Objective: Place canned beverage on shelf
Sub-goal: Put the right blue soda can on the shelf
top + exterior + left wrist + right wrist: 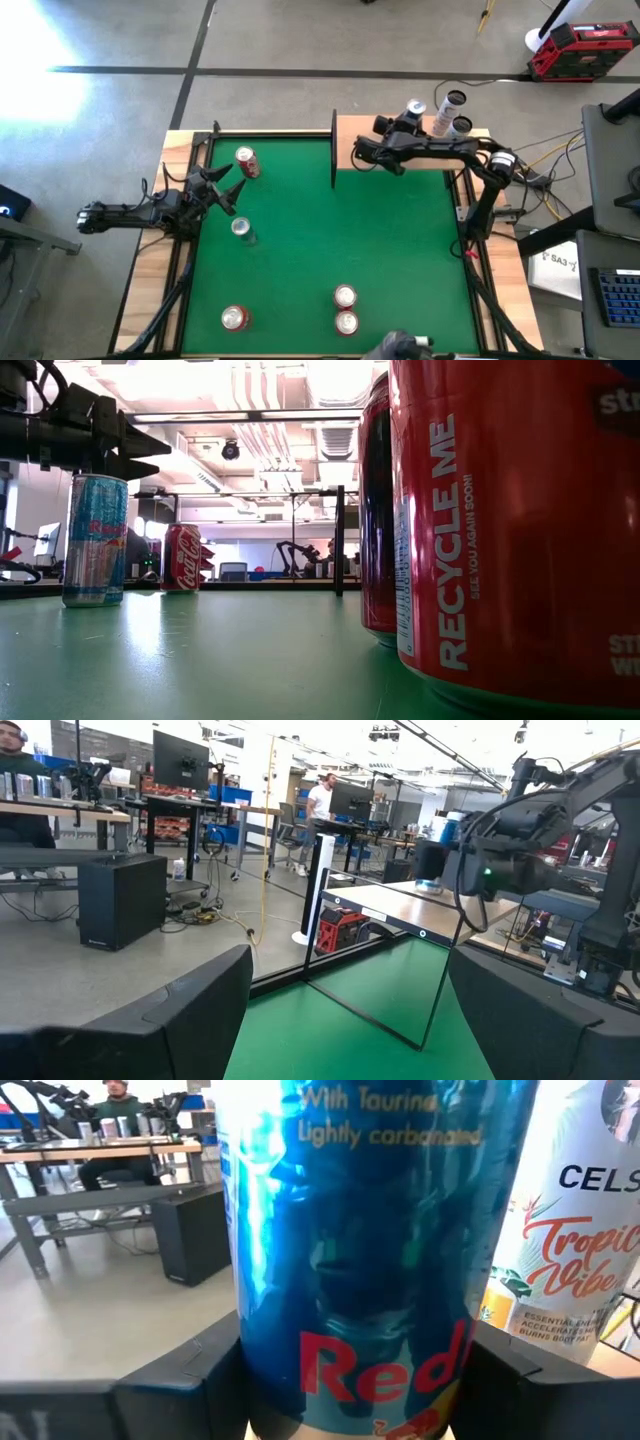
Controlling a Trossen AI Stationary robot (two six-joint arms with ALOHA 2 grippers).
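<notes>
Blue can (350,1270) fills my right wrist view, upright between my right gripper's (411,117) fingers (180,1380), which pinch its sides over the shelf (355,140) at the table's far right corner. Its top is cut off. White cans (448,112) stand just beside. My left gripper (222,186) waits, jaws spread, near the red can (247,162).

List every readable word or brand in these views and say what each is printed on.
"RECYCLE ME" / "SEE YOU AGAIN SOON!": nearest red can, low view.
"Coca-Cola", partly readable: far red can.
"With Taurine" / "Lightly carbonated" / "Red", cut off: blue can between the right gripper's fingers.
"CELS", cut off / "Tropic Vibe": white can.
"SA3": white box, partly blurred.
Other print, partly readable: "Red Bull" on the blue-silver can, low view; "ESSENTIAL ENERGY" / "BURNS BODY FAT" on the white can.
</notes>
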